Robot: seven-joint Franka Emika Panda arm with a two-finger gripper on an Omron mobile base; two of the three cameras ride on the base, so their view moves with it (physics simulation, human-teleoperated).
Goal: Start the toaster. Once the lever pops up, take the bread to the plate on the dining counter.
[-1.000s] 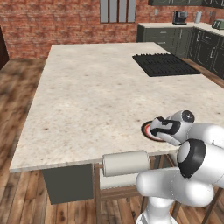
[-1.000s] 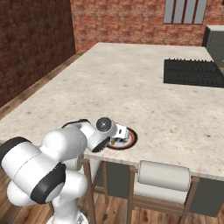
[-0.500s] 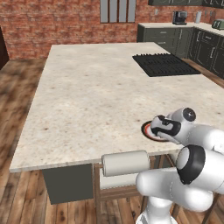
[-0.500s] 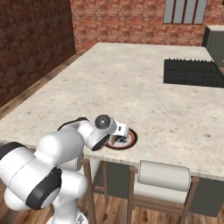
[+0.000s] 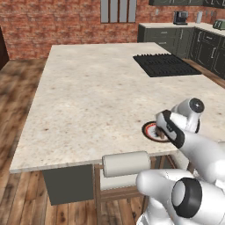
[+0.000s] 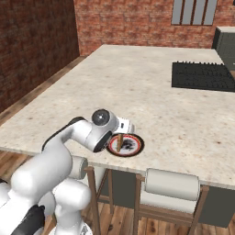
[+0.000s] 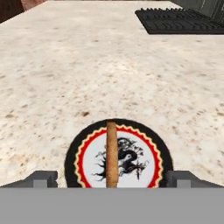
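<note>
The plate [image 7: 144,151], dark-rimmed with a red band, lies near the front edge of the dining counter [image 5: 88,88]. The bread [image 7: 111,153] stands on edge on it, seen as a thin brown strip. My gripper [image 7: 111,180] hovers just behind the bread, open, with one fingertip [image 7: 41,178] on each side and clear of the slice. In the right base view the bread [image 6: 119,142] stands upright on the plate [image 6: 132,146] just below my hand [image 6: 120,135]. From the left base camera my gripper [image 5: 166,128] covers part of the plate [image 5: 150,131]. The toaster is partly in view at the upper right edge of the left base view.
A black cooktop [image 5: 165,65] is set into the counter's far right side. Two padded stools [image 6: 172,183] [image 5: 126,163] stand under the front edge. Dark wall cabinets with a small appliance [image 5: 179,16] line the back right. A brick wall runs behind.
The jaws have spread slightly wider and the hand has eased back a little from the plate. The bread has stayed standing on the plate.
</note>
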